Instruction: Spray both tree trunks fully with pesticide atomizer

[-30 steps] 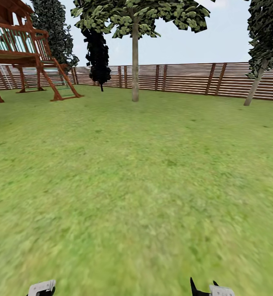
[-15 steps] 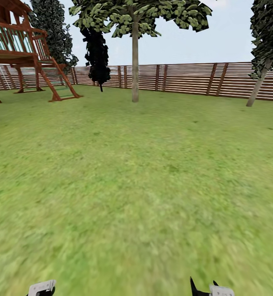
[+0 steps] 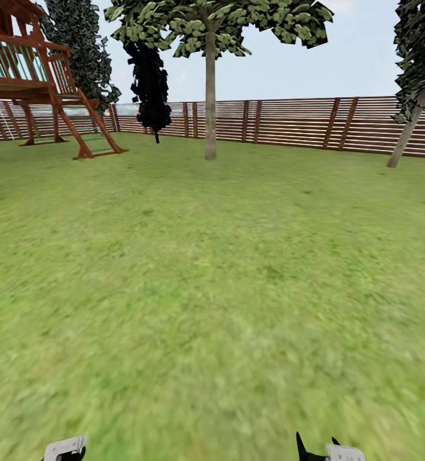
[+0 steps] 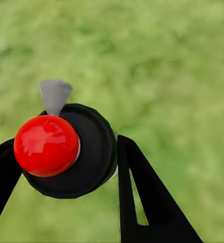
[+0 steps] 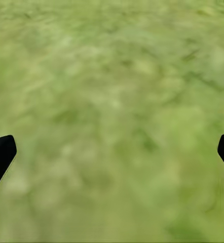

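Grippers first, two of them, both cut off at the head view's bottom edge: left gripper (image 4: 66,167) is clamped on the pesticide atomizer (image 4: 69,152), black cap with red knob and grey nozzle, body hidden below. Right gripper (image 5: 112,154) spread wide, holding nothing, just two fingertips (image 5: 0,154) showing over grass. Lawn (image 3: 212,288) ahead is wide and unobstructed. Farther off, one thick tree trunk (image 3: 210,96) stands upright mid-lawn; a second, leaning trunk (image 3: 406,137) is at the right edge, its crown cropped. One wooden play tower (image 3: 40,83) far left, partly cropped. Two dark conifers (image 3: 150,77) stand before the slat fence (image 3: 302,121), which bounds the garden.
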